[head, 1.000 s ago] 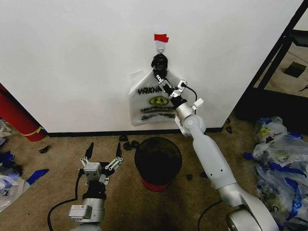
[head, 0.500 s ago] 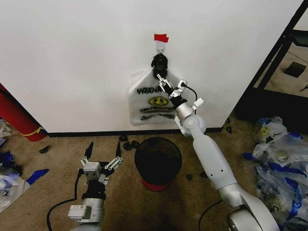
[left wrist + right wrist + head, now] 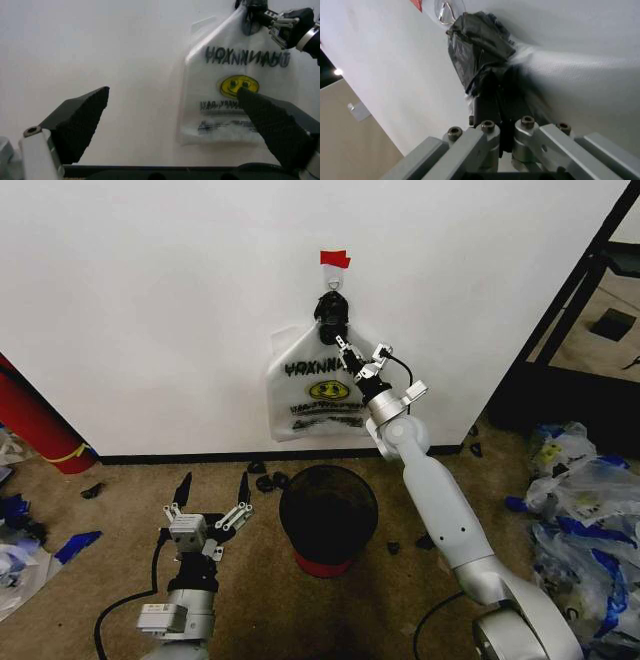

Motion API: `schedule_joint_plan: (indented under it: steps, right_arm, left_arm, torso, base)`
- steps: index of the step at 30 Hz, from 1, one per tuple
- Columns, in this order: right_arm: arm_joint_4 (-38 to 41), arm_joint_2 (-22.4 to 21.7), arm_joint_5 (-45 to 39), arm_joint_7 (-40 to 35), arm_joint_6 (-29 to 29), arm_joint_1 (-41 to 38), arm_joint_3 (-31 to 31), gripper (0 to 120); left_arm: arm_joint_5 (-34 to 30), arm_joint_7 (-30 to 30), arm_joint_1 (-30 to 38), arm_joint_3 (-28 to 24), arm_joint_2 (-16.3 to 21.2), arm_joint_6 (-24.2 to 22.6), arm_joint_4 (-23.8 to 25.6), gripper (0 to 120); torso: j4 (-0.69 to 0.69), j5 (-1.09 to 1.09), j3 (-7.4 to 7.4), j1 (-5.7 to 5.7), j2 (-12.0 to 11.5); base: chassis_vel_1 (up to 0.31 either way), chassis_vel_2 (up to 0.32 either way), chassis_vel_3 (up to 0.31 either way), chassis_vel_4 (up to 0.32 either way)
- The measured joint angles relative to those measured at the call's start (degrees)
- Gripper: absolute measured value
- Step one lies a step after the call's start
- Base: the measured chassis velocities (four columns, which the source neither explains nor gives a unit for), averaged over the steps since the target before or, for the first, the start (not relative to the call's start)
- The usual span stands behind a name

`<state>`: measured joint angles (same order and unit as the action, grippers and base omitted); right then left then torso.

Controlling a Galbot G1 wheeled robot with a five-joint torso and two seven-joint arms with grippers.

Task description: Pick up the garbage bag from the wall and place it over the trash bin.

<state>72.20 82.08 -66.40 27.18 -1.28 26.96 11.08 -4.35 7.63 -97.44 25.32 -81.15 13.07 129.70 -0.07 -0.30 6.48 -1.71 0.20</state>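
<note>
A red cylinder (image 3: 30, 420) is leaning at the far left of the white wall (image 3: 150, 310), well to the left of the trash bin (image 3: 328, 515). Blue scraps (image 3: 75, 545) are lying on the brown carpet (image 3: 100, 580). Just left of the bin, the left gripper (image 3: 212, 492) is hovering low, its black wedge-shaped fingers (image 3: 80, 120) spread wide and holding nothing. The bin is a round black wire-mesh basket on a red base, standing below the garbage bag (image 3: 320, 395). The bag is thin, whitish, crinkled plastic hanging flat against the wall, directly above the bin, under a small hook (image 3: 333, 278) and a red tape strip (image 3: 335, 258). It is showing a yellow smiley and black lettering, mirrored and not readable. The right gripper (image 3: 345, 347) is reaching up from right of the bin, its dark fingers (image 3: 492, 101) pressed close together on the bag's bunched top, just below a black wad. Far right of the bin, clear bags with blue tape (image 3: 585, 510) are heaped.
</note>
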Motion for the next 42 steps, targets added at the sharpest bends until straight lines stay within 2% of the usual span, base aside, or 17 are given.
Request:
schedule_joint_plan:
  steps: [10, 20, 42]
  right_arm:
    - [3.2, -1.9, 0.0, 0.0, 0.3, 2.8, -0.5, 0]
    - [10.5, -5.7, -0.2, -0.4, 0.3, 8.3, -0.5, 0]
    - [21.3, -9.1, 3.0, -0.2, 0.6, 19.6, 1.8, 0]
  left_arm:
    - [-0.1, 0.0, 0.1, -0.2, -0.1, -0.1, 0.1, 100]
    - [-0.1, 0.1, 0.5, -0.7, 0.1, -0.2, -0.1, 100]
    - [-0.8, 0.1, 1.5, -1.5, 0.9, -0.5, -0.8, 100]
  torso:
    - [0.0, 0.0, 0.0, 0.0, 0.0]
    - [-0.01, 0.0, 0.0, 0.0, 0.0]
    - [-0.01, 0.0, -0.01, 0.01, 0.0]
  base:
    - [0.0, 0.0, 0.0, 0.0]
    - [0.0, 0.0, 0.0, 0.0]
    - [0.0, 0.0, 0.0, 0.0]
